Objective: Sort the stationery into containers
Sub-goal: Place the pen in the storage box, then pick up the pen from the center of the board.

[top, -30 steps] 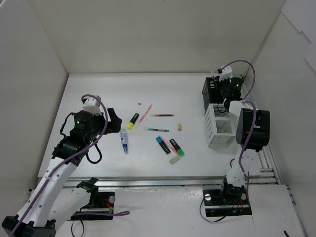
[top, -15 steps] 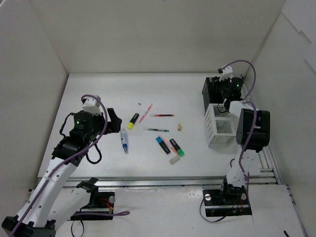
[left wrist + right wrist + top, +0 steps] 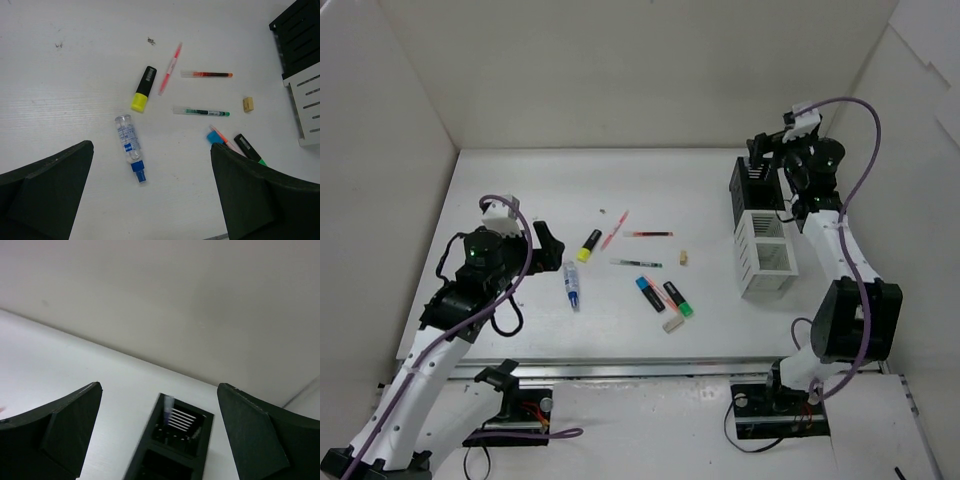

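Observation:
The stationery lies loose mid-table: a yellow highlighter (image 3: 143, 88), a pink pen (image 3: 170, 68), a red pen (image 3: 206, 74), a green pen (image 3: 201, 111), a beige eraser (image 3: 248, 104), a white-blue tube (image 3: 129, 146), and blue (image 3: 216, 136) and green (image 3: 678, 298) highlighters. My left gripper (image 3: 151, 145) hangs open above the table, just left of the tube. The containers stand at the right, black (image 3: 752, 185) behind white (image 3: 765, 255). Over the black container (image 3: 170, 445) my right gripper (image 3: 159, 385) is open and holds nothing. A thin pen (image 3: 167, 410) stands inside that container.
White walls close in the table on the left, back and right. A second beige eraser (image 3: 672, 323) lies near the front, below the highlighters. A metal rail (image 3: 650, 370) runs along the near edge.
My right gripper has opened and lifted up and back from the black container, leaving the pen inside. The left arm has shifted only slightly.

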### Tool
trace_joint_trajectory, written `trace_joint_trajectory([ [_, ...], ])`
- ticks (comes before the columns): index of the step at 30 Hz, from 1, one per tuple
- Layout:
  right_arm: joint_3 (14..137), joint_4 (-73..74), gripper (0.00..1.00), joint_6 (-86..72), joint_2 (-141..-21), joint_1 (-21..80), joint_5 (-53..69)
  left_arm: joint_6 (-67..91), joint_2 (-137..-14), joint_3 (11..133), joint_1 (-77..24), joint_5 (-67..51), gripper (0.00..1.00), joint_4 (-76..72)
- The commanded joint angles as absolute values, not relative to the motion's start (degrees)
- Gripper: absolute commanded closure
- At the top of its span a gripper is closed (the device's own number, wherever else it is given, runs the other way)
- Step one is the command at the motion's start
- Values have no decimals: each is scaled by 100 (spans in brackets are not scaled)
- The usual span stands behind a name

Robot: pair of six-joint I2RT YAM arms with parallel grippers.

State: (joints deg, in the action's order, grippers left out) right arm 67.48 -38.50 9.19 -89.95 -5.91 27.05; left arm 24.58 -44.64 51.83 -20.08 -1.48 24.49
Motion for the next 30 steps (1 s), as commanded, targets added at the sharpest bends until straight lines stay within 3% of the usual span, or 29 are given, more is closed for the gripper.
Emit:
trace_joint_trajectory([
  [1, 7407, -1637, 2, 1691, -8473, 233, 2980, 2610, -4438, 5379, -1951, -79, 1, 2522],
  [10, 7725, 297, 2, 3883, -8700, 2283, 2356, 3163, -4236, 5247, -1898, 191, 1, 3084],
  [25, 10080, 1968, 2, 4034, -12031, 3076, 2180, 3490, -4297, 4983, -1846, 422, 1, 3164],
  [30, 10564, 2249, 10, 4060, -12691, 3094, 2162, 3445, -4438, 5115, -1846, 352, 0, 3243],
])
